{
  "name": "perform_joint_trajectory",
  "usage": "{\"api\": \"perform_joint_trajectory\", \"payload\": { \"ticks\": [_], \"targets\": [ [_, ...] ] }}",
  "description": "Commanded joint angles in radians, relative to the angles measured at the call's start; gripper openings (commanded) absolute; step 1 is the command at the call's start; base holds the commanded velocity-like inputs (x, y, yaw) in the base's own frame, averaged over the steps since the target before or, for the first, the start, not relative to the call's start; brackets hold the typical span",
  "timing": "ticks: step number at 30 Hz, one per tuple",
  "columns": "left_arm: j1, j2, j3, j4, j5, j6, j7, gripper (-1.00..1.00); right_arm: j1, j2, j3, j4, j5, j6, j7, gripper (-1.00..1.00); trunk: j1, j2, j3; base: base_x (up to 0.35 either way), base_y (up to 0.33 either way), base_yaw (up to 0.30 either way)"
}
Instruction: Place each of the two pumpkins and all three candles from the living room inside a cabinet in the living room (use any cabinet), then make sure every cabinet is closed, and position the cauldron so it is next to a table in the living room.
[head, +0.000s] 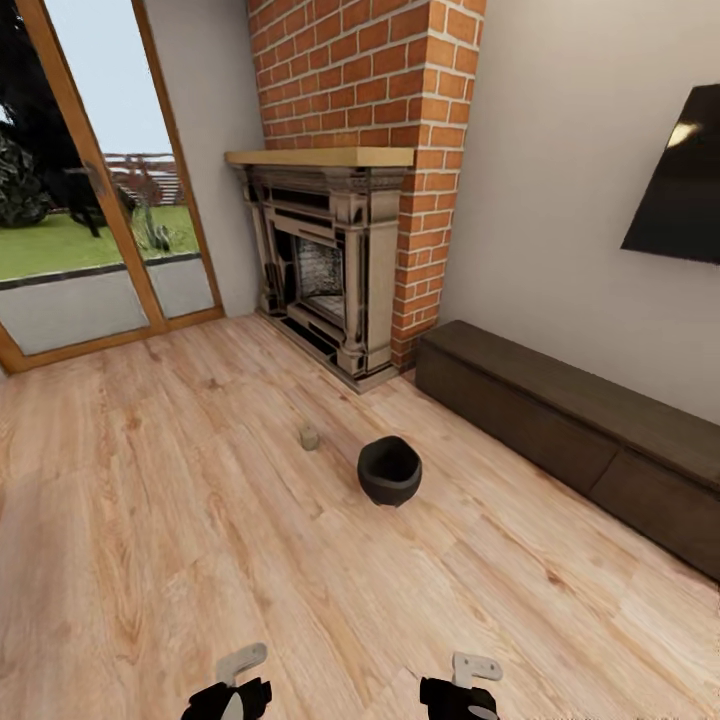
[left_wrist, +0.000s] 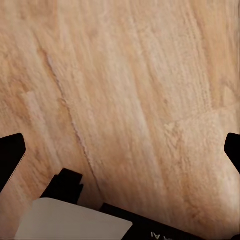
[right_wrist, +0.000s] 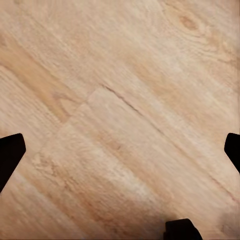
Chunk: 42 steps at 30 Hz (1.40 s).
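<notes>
A round dark cauldron (head: 389, 470) stands on the wood floor in the middle of the head view. A small beige candle (head: 309, 437) sits on the floor just left of it. The long low dark brown cabinet (head: 570, 425) runs along the right wall, its fronts shut. My left gripper (left_wrist: 120, 150) and right gripper (right_wrist: 120, 150) hang over bare floorboards, both open with nothing between the fingers. Both arms' ends show at the bottom edge of the head view, well short of the cauldron. The pumpkins and the table are out of view.
A brick fireplace (head: 330, 260) with a wooden mantel stands at the back, close to the cabinet's left end. A glass patio door (head: 90, 200) fills the left wall. A dark TV (head: 680, 190) hangs above the cabinet. Open wood floor lies between me and the cauldron.
</notes>
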Motion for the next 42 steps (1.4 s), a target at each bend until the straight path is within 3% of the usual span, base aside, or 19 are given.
{"api": "perform_joint_trajectory", "payload": {
  "ticks": [1, 13, 21, 39, 42],
  "targets": [
    [0.0, -0.001, 0.002, -0.002, 0.011, 0.004, 0.004, 1.0, -0.001, -0.001, 0.008, -0.002, -0.007, 0.005, -0.009, 1.0, 0.0, 0.0, -0.002, 0.219, 0.204, -0.252],
    [0.0, -0.001, 0.002, -0.002, 0.011, 0.004, 0.005, 1.0, -0.001, -0.004, 0.01, 0.0, -0.005, 0.002, -0.009, 1.0, 0.0, 0.0, -0.011, 0.324, 0.09, -0.229],
    [0.0, -0.001, 0.002, -0.002, 0.011, 0.004, 0.005, 1.0, -0.001, -0.007, 0.005, 0.0, -0.005, -0.031, -0.011, 1.0, 0.0, 0.0, -0.011, 0.342, 0.086, -0.017],
    [0.0, -0.001, 0.002, -0.002, 0.011, 0.004, 0.004, 1.0, -0.001, -0.008, -0.002, -0.004, -0.009, -0.031, -0.011, 1.0, 0.0, 0.0, -0.011, 0.288, 0.029, 0.0],
    [0.0, -0.003, 0.004, -0.007, 0.012, 0.013, 0.006, 1.0, -0.001, -0.009, -0.004, -0.044, -0.014, -0.013, -0.011, 1.0, 0.0, 0.0, -0.011, 0.121, 0.0, 0.0]
  ]
}}
